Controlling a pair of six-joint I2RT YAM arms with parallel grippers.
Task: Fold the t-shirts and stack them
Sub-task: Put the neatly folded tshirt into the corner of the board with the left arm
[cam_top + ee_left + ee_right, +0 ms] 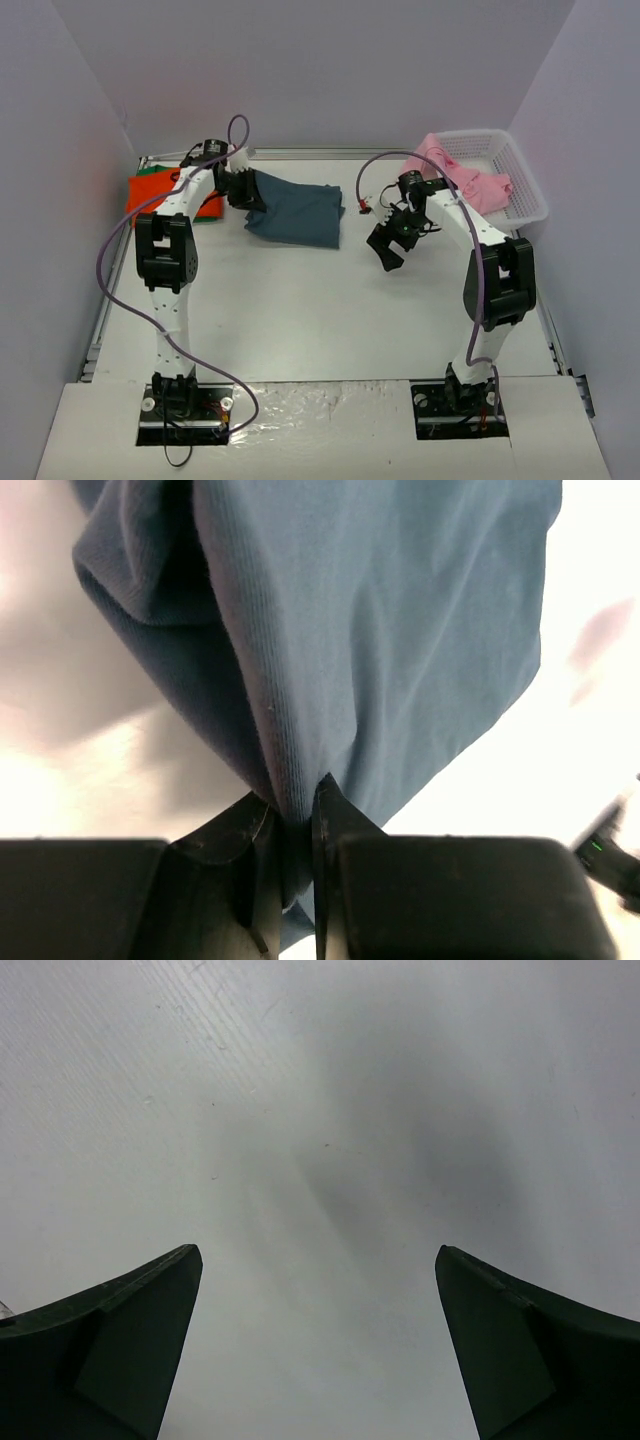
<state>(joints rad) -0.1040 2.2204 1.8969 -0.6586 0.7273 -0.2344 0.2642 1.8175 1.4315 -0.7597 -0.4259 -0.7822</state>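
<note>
Left gripper [293, 798] pinched the slate-blue t-shirt [300, 208] at its edge; right gripper [388, 248] gaped wide, empty.
Advised: drag it low toward the orange-red t-shirt [146, 195]; keep the fold square.

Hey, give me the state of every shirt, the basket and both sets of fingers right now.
blue shirt, bunched, pinched at one edge.
orange shirt, folded flat, far left.
green shirt, under the orange one, edge showing.
pink shirt, crumpled in the basket.
basket, upright.
left fingers, shut on the blue shirt.
right fingers, open, empty.
</note>
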